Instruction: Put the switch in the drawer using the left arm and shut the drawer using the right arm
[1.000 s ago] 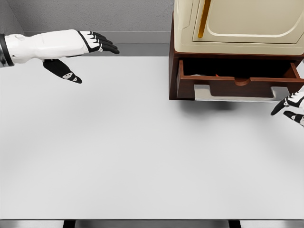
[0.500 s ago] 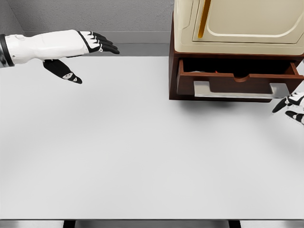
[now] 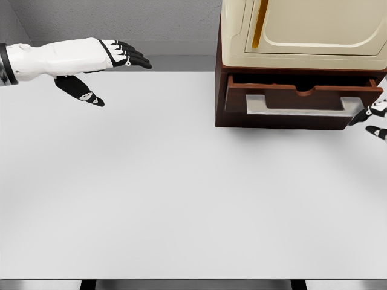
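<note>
At ten o'clock the left hand (image 3: pixel 115 57) hangs over the far edge of the bench (image 3: pixel 181 193), fingers stretched flat and relaxed, thumb hanging down, holding nothing. The bench is a plain pale grey slab filling most of the view, its near edge at six o'clock. Behind it runs a grey wall (image 3: pixel 121 18). At one to two o'clock a cream cabinet (image 3: pixel 302 30) with a gold strip stands on a dark brown base whose drawer (image 3: pixel 302 99) is pulled out only slightly, showing a silver handle. The switch cannot be seen; the drawer's inside is hidden. At three o'clock the right hand (image 3: pixel 375 118) shows only white fingers with black tips just beside the drawer's right corner; whether it is spread or curled I cannot tell.
</note>
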`<state>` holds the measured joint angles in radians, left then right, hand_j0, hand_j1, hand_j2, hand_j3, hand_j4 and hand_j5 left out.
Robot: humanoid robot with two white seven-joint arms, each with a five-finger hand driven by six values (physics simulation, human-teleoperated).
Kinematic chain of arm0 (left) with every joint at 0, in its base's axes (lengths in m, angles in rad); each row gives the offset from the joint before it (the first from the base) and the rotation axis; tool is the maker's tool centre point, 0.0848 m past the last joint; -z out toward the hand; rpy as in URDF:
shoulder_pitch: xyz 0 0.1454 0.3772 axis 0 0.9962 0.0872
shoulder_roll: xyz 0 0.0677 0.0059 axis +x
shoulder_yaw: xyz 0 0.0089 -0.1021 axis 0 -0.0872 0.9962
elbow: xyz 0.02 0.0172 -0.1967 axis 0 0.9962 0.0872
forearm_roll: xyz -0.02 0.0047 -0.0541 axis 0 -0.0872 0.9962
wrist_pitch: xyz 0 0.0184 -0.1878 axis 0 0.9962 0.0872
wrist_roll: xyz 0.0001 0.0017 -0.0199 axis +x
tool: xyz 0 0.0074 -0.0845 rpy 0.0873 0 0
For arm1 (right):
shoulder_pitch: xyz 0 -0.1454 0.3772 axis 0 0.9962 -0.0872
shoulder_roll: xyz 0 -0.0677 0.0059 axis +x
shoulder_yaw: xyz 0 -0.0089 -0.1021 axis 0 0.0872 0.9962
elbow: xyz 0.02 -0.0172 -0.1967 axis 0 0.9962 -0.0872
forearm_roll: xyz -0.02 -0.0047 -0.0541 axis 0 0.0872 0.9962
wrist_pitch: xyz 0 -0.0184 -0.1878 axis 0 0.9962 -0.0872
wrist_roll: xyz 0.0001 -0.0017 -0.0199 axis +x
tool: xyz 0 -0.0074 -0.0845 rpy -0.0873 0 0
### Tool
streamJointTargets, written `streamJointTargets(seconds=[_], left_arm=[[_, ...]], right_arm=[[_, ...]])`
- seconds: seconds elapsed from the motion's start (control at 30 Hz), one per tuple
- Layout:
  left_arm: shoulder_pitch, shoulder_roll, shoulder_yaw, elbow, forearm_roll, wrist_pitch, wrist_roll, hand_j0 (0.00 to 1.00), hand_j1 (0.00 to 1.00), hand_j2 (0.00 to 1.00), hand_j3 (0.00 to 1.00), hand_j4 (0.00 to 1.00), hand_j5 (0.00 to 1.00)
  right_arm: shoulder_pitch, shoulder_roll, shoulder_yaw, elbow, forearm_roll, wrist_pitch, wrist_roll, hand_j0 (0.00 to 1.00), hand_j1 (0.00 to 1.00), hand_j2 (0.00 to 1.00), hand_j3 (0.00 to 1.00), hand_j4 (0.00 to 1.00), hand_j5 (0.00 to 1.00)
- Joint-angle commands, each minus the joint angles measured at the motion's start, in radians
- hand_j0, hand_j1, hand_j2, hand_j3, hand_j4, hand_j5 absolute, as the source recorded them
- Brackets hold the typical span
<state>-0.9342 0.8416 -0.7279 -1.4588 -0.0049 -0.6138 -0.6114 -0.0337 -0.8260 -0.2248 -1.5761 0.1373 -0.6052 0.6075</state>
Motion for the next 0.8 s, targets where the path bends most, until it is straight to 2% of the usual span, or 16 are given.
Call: streamJointTargets(seconds=[0.0,0.2,0.3,0.77], left_arm=[[0.0,0.001,0.001,0.0,0.006,0.003,0.001,1.0,1.0,1.0,1.0,1.0,1.0],[0.0,0.001,0.001,0.0,0.006,0.003,0.001,1.0,1.0,1.0,1.0,1.0,1.0],[0.0,0.001,0.001,0.0,0.006,0.003,0.001,1.0,1.0,1.0,1.0,1.0,1.0],[0.0,0.002,0.001,0.002,0.006,0.003,0.001,1.0,1.0,1.0,1.0,1.0,1.0]], right_arm=[[-0.003,-0.001,0.027,0.01,0.024,-0.006,0.003,0.54,0.54,0.54,0.54,0.54,0.54],[-0.037,0.001,0.05,0.044,0.041,-0.006,0.003,0.54,0.54,0.54,0.54,0.54,0.54],[-0.038,0.002,0.075,0.042,0.042,-0.006,0.003,0.54,0.54,0.54,0.54,0.54,0.54],[-0.029,0.004,0.073,0.034,0.036,-0.006,0.003,0.54,0.54,0.54,0.54,0.54,0.54]])
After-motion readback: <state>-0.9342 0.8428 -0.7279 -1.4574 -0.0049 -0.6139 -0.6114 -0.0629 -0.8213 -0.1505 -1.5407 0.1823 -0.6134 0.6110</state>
